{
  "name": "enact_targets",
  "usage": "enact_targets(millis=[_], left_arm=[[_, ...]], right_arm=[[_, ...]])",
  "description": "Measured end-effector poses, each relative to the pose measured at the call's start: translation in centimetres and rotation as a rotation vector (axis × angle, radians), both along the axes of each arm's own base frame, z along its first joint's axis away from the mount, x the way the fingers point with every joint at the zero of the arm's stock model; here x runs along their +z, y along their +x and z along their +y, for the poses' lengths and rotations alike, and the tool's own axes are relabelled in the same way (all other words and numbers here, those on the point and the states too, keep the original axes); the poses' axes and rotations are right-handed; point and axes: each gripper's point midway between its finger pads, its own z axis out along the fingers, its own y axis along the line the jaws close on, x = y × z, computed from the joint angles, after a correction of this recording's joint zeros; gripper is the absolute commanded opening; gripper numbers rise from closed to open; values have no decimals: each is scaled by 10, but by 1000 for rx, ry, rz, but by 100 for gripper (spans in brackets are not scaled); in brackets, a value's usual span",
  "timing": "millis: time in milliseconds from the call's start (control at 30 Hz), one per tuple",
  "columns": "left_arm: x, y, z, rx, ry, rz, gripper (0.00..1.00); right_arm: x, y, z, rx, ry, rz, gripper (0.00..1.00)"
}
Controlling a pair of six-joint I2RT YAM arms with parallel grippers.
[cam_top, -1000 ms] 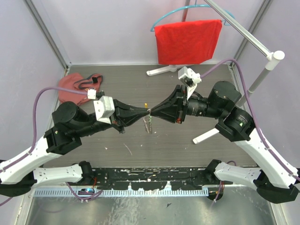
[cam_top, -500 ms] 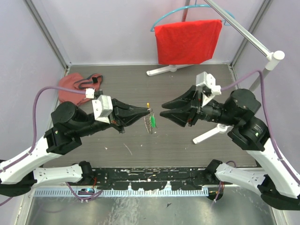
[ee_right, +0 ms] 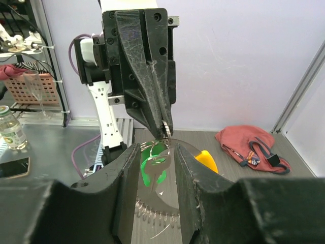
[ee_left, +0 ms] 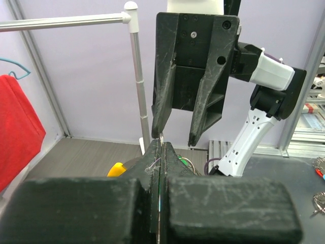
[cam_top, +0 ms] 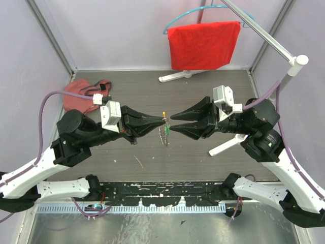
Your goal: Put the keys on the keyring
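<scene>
My left gripper (cam_top: 162,121) is shut on a thin metal ring of the keyring, in mid-air over the table's middle. In the right wrist view the keyring's grey coil (ee_right: 152,212) hangs below, and its orange segment (ee_right: 205,160) shows to the right. The keys (cam_top: 165,133) dangle from the pinched ring: a green-headed key (ee_right: 152,165) and a metal key (ee_right: 161,162) in front of it. My right gripper (cam_top: 172,122) faces the left one, open. The keys hang just past its fingers (ee_right: 189,173), untouched. In the left wrist view the left gripper (ee_left: 160,148) hides most of the keyring.
A red pouch with cords (cam_top: 84,94) lies at the back left of the table. A red cloth (cam_top: 203,44) hangs on a hanger at the back. A white stand's legs (cam_top: 226,146) lie under my right arm, and its post (ee_left: 137,76) rises behind.
My right gripper, first pressed tip to tip against the left one, opened and drew back to the right, then moved in again. The green key now hangs in view.
</scene>
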Motion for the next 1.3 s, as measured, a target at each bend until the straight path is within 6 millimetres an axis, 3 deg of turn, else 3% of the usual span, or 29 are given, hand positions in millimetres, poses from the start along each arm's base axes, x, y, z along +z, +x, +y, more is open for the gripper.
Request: enact_targets(millis=[700, 833, 1000, 1133, 1200, 1300], left_arm=[[-4, -8, -6, -57, 4, 10, 0], [-3, -8, -6, -56, -1, 8, 0], [-2, -7, -5, -52, -4, 7, 0], [-2, -8, -5, -52, -6, 6, 1], [-2, -8, -5, -52, -6, 6, 8], [-3, -7, -5, -51, -3, 4, 30]], right_arm=[[1, 0, 7, 39, 11, -25, 29], [-1, 0, 10, 49, 4, -19, 21], [-2, -2, 10, 63, 1, -17, 1], [-2, -3, 10, 65, 1, -14, 1], [-2, -3, 10, 65, 1, -14, 1], [-3, -2, 10, 62, -5, -13, 1]])
